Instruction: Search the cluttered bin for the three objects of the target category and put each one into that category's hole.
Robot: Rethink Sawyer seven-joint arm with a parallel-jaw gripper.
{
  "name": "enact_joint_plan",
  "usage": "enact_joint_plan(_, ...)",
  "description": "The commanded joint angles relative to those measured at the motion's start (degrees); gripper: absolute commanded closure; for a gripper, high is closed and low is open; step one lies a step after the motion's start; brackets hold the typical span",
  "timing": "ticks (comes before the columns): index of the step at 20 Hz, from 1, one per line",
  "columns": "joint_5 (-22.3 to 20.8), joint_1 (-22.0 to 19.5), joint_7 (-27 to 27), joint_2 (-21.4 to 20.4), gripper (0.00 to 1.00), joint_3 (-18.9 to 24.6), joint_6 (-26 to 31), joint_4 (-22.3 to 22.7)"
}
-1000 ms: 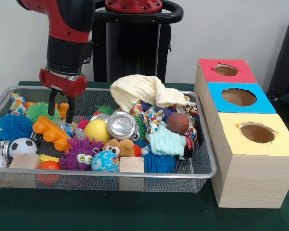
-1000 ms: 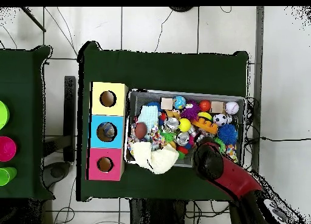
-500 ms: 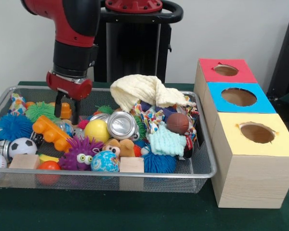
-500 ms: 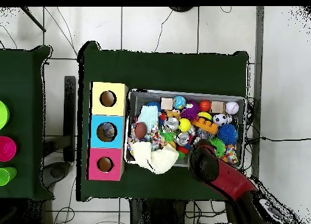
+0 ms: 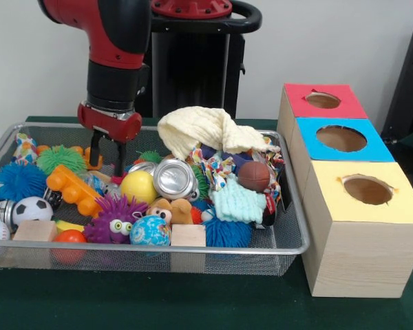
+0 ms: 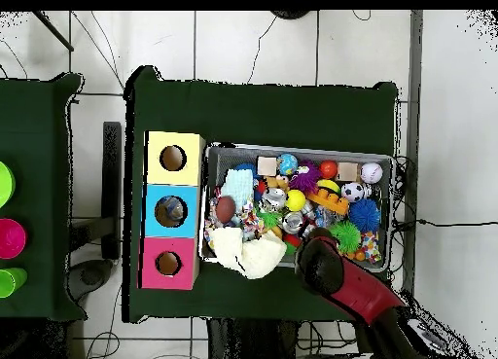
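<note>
My gripper (image 5: 107,159) hangs open over the back of the wire bin (image 5: 193,247), with nothing between its fingers. It is just behind the orange toy brick (image 5: 72,191), right of the green spiky ball (image 5: 58,159) and left of the crushed can (image 5: 173,179). A yellow ball (image 5: 139,185), a soccer ball (image 5: 31,210), a globe ball (image 5: 150,232), a purple spiky toy (image 5: 115,220), a brown football (image 5: 254,175) and two wooden blocks (image 5: 188,236) lie in the bin. In the overhead view the red arm (image 6: 326,263) hides the gripper.
A yellow cloth (image 5: 203,130) is heaped at the bin's back, and a pale blue knit (image 5: 239,201) lies below it. Beside the bin stand three holed boxes: red (image 5: 323,101), blue (image 5: 341,139), yellow (image 5: 367,190). The overhead view shows them as yellow (image 6: 173,158), blue (image 6: 171,211), red (image 6: 168,264).
The arm has slid along the back of the bin, rightwards in the front view, from beside the green spiky ball towards the can. The gripper stays open and empty.
</note>
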Motion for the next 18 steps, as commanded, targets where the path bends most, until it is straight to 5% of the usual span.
enact_joint_plan(1, 3.3, 0.14, 15.82, 2.0, 0.0, 5.39, -4.8, -0.04)
enact_joint_plan(18, 3.21, 1.41, 14.88, 0.15, 0.0, 3.82, -5.4, -0.74)
